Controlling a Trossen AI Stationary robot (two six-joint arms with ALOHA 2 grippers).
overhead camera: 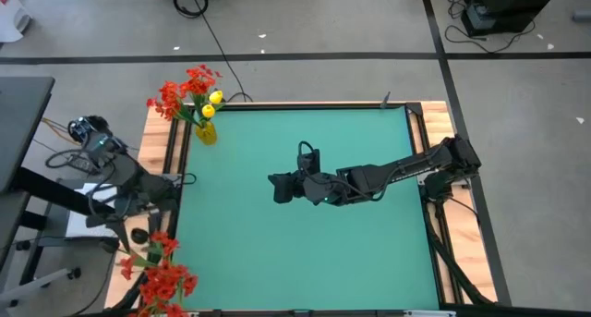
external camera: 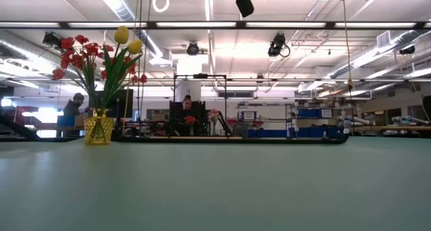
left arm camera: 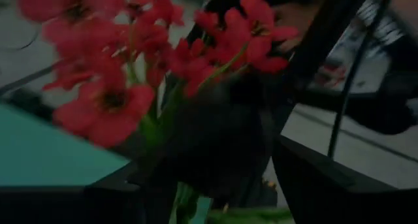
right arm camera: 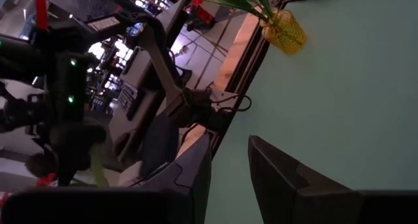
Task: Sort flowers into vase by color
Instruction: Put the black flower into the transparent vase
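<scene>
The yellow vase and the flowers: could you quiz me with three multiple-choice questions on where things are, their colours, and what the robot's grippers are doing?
1. Where does the yellow vase stand on the green table?
A. the middle
B. the far left corner
C. the near right corner

2. Which flower colours are in the vase?
A. red and yellow
B. white only
C. blue and pink

3. What does the right gripper hold?
A. a red flower
B. the vase
C. nothing

Answers:
1. B: the high view shows the vase at the table's far left corner.
2. A: the low view shows yellow tulips and red flowers in it.
3. C: the right wrist view shows only table between the fingers, over the table's middle. The left gripper is off the table's left edge beside more loose red flowers.
</scene>
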